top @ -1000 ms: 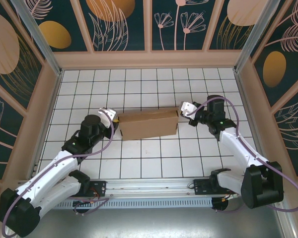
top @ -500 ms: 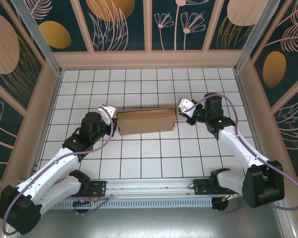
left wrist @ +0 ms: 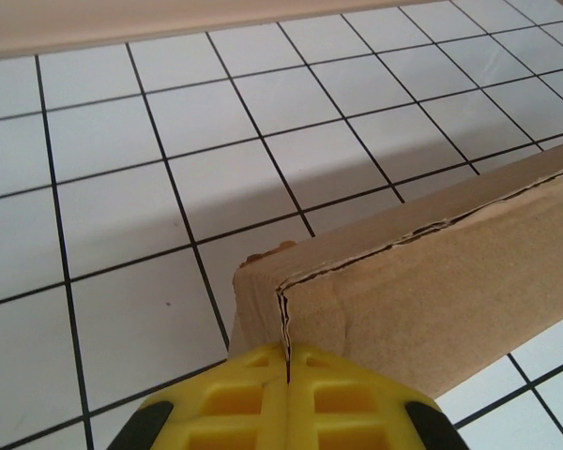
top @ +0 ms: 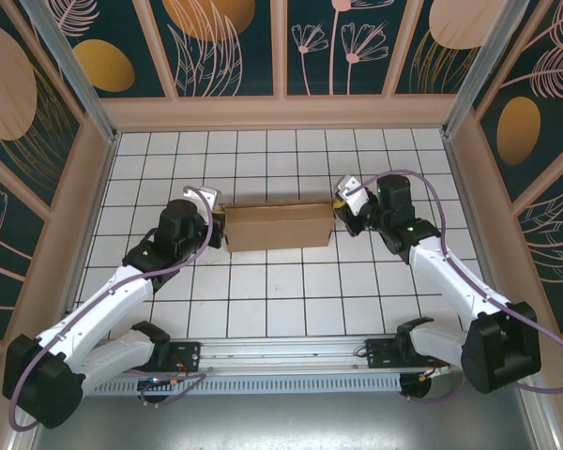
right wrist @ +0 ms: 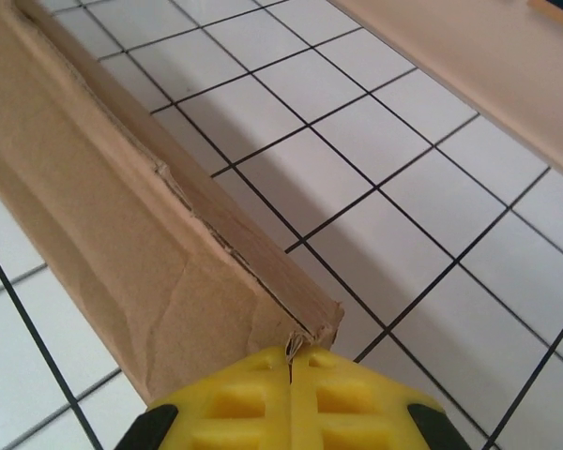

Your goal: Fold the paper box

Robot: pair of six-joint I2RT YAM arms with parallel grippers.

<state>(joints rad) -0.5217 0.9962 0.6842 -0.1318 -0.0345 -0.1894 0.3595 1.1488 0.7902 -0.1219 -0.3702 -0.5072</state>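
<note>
Tiled table (top: 263, 300), arms (top: 122, 291) outstretched flanking paper box (top: 279, 226)

I saw the table (top: 263, 309) as a white surface ruled into square tiles by thin black lines, closed in by a pale beige rim (top: 281, 114) along its far edge and both sides. The paper box (top: 278, 227) lay directly on it, a long, low shape of brown cardboard. It sat about midway between the left and right edges, its long sides parallel to the far edge. White tiles showed between it and both the far and near edges.
</note>
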